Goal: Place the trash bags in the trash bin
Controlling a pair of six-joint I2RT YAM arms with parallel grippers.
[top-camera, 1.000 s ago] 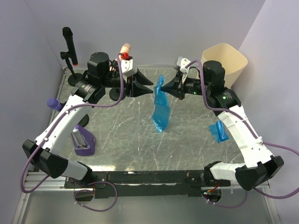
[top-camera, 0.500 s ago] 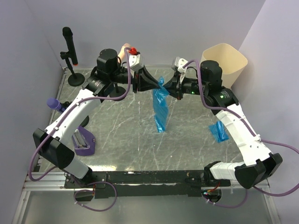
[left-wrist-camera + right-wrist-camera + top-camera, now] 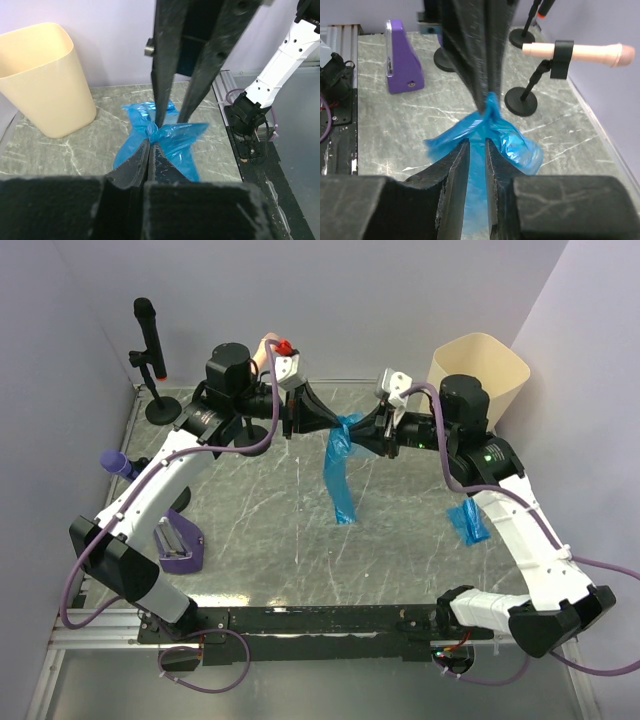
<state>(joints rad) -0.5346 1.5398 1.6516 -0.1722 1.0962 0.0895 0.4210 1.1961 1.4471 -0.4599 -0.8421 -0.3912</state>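
Over marble table [image 3: 250, 535], left pincer [image 3: 340, 424] grips trash bag [image 3: 339, 485]

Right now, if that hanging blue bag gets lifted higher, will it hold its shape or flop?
Probably flop: the blue bag hangs limp, a crumpled strip drooping below the pinch. Likely very light, since its thin film bunches into a small knot there. Glossy film might slip from a loose hold.

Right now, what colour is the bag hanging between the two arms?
Bright blue bag, clearest in the left wrist view.
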